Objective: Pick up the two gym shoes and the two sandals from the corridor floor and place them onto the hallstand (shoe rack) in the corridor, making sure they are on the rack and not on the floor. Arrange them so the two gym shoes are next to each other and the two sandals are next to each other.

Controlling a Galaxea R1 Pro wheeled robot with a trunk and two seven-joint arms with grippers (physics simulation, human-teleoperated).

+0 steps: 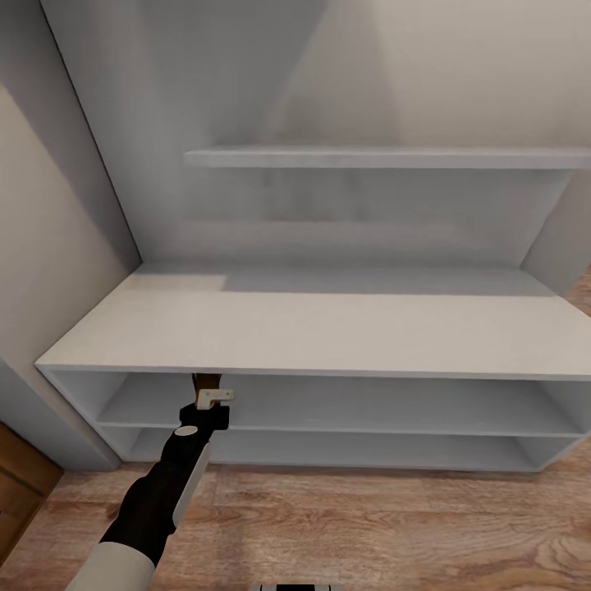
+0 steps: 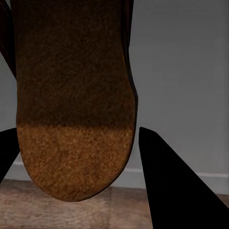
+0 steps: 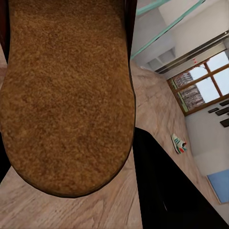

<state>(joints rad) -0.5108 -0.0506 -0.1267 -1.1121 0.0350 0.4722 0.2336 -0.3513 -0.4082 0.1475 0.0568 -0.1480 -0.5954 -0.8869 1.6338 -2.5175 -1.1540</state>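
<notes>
Robot faces the hallstand (image 1: 328,328): flat white top bare, two open shelf tiers below, floating shelf (image 1: 377,158) on the back panel above.

Left arm reaches in low at the front left. Left tool (image 1: 210,392) sits just under the front edge of the top, at the mouth of the upper tier, pinching a brown sandal (image 1: 206,382). In the left wrist view that sandal's tan sole (image 2: 71,119) hangs between the two dark fingers (image 2: 176,186), white rack panel behind it, floor planks below.

Right tool (image 3: 71,157) likewise pinches the second sandal (image 3: 67,95), sole toward the camera, over wood floor (image 3: 157,114). One gym shoe (image 3: 178,143) lies on the floor well apart, toward the window (image 3: 200,81). The other gym shoe I cannot place.

Step in hand, as I judge it: setting the left sandal on the upper tier. Task looks early, with nothing on the rack yet.

Next move calls for pushing the sandal deeper onto the shelf board, lowering until it rests, then spreading the fingers. Leave room just beside it for the right sandal. Watch clearance under the top edge.
</notes>
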